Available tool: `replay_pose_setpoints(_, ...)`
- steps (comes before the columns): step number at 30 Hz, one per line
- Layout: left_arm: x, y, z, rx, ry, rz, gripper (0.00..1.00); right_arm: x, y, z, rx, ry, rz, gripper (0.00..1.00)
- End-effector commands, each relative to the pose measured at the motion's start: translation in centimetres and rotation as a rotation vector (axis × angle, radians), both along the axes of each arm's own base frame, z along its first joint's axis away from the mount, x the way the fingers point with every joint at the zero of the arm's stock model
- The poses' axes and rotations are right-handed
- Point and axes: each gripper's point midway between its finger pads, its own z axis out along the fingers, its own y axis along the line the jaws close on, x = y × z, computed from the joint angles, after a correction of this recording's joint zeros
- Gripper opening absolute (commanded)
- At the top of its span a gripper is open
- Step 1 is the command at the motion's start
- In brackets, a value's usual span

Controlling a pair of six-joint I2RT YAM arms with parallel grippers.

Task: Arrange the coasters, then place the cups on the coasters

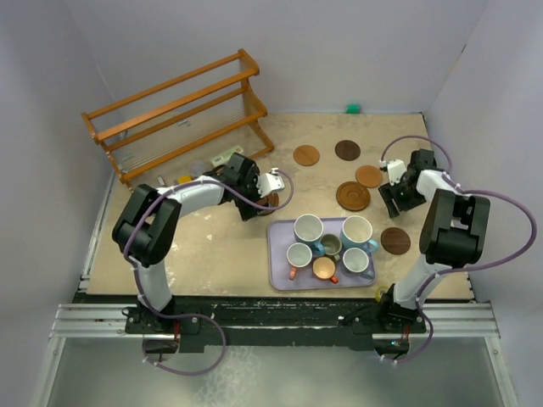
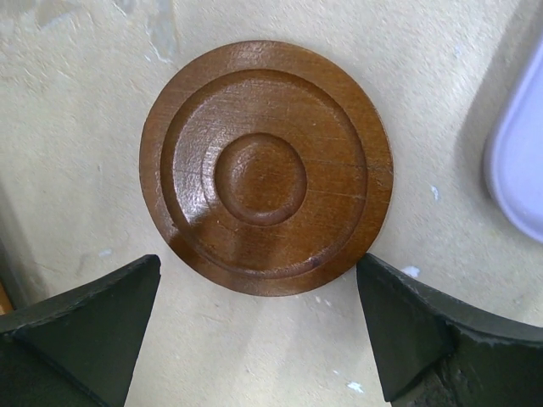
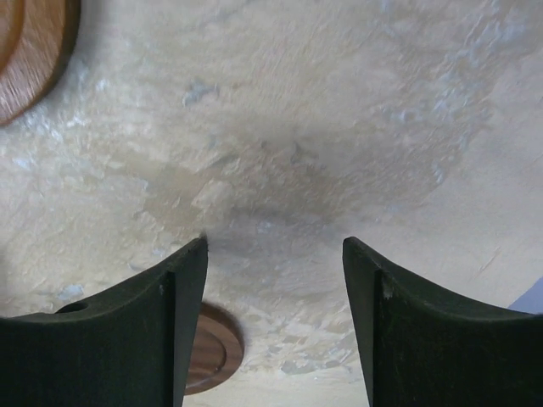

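1. Upper left of the top view: a wooden rack [image 1: 174, 106] stands at an angle on the table [image 1: 212, 250].

2. Left gripper [image 2: 259, 264]: it sits left of centre in the top view, just above the upper left corner of the tray.
- Jaws spread wide; a coaster is at the fingertips.
- In the left wrist view, the fingertips [image 2: 127, 288] flank the lower edge of a dark ringed coaster [image 2: 265, 165].
- This coaster is close to the table. Whether the fingertips touch its rim cannot be told.

3. Lower centre: a lavender tray [image 1: 278, 273] carries all six cups.
- Upper row: two white-and-blue cups [image 1: 308, 229] [image 1: 357, 231].
- Middle: the grey-olive cup [image 1: 330, 246].
- Lower row: the small white cup with orange handle [image 1: 298, 256], the orange cup [image 1: 324, 269] and the third white-and-blue cup [image 1: 357, 261].

4. Right of centre: five further coasters lie flat on the table.
- Above the tray: an orange-brown disc [image 1: 306, 155], a dark disc [image 1: 347, 150], a second orange-brown disc [image 1: 369, 176], and close beside that one a larger rimmed disc [image 1: 353, 196].
- Just right of the tray: a dark disc [image 1: 395, 241].

5. Right gripper [image 3: 273, 246]: it sits at the right of the top view, between the second orange-brown disc and the dark disc beside the tray.
- Jaws parted, with only bare table between them.
- In the right wrist view, one coaster edge [image 3: 25, 51] shows in the upper left corner.
- Another coaster [image 3: 216, 352] is partly hidden behind the left-hand finger at the bottom of that view.
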Motion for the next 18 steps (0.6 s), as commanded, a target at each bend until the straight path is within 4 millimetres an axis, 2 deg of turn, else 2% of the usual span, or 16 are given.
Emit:
replay_pose_setpoints(1,1.0,-0.3,-1.0,0.019,0.033,-0.002,0.94,2.5,0.8,0.6,0.035,-0.047,-0.01,0.67)
replay_pose_setpoints(5,1.8,-1.6,-0.8,-0.013,0.04,-0.025,0.93,3.4,1.0,1.9,0.048,-0.07,-0.003,0.67)
replay_pose_setpoints(7,2.1,-2.3,-0.6,-0.034,0.043,-0.04,0.93,2.9,1.6,2.9,0.081,-0.054,0.004,0.68)
replay_pose_setpoints(9,2.5,-3.0,-0.4,-0.053,0.045,-0.049,0.93,2.7,1.3,4.0,0.058,-0.065,0.003,0.7)
replay_pose_setpoints(14,2.9,-4.8,-0.3,-0.087,0.054,-0.091,0.92,-0.4,0.6,5.6,-0.001,-0.041,0.02,0.76)
replay_pose_setpoints(18,2.4,-6.7,0.7,-0.113,0.046,-0.14,0.92,-3.6,0.2,5.6,-0.012,0.006,0.023,0.8)
